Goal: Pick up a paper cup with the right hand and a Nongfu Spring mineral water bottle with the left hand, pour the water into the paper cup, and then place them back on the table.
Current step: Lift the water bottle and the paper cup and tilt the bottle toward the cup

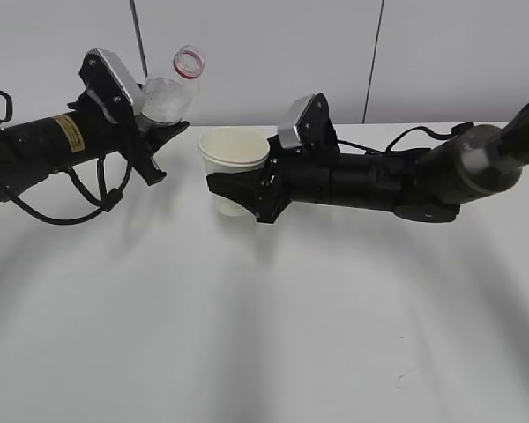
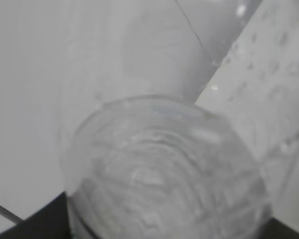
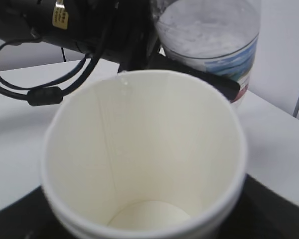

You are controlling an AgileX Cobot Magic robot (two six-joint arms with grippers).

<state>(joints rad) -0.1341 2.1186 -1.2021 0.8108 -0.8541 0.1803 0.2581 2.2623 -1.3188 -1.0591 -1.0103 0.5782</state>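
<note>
My left gripper (image 1: 161,141), on the arm with the yellow sticker, is shut on the clear Nongfu Spring bottle (image 1: 169,95). The bottle is held above the table and leans right, its open red-ringed neck (image 1: 189,62) pointing up and right toward the cup. In the left wrist view the bottle (image 2: 164,169) fills the frame. My right gripper (image 1: 235,187) is shut on the cream paper cup (image 1: 234,154), upright just right of the bottle. In the right wrist view the cup (image 3: 139,149) looks empty, with the bottle (image 3: 209,35) behind it. No pouring water shows.
The white table (image 1: 264,335) has a small dark scratch (image 1: 406,374) at the front right. Black cables hang from the left arm (image 1: 70,211) and others run along the top of the right arm (image 1: 406,137). A grey panelled wall stands behind.
</note>
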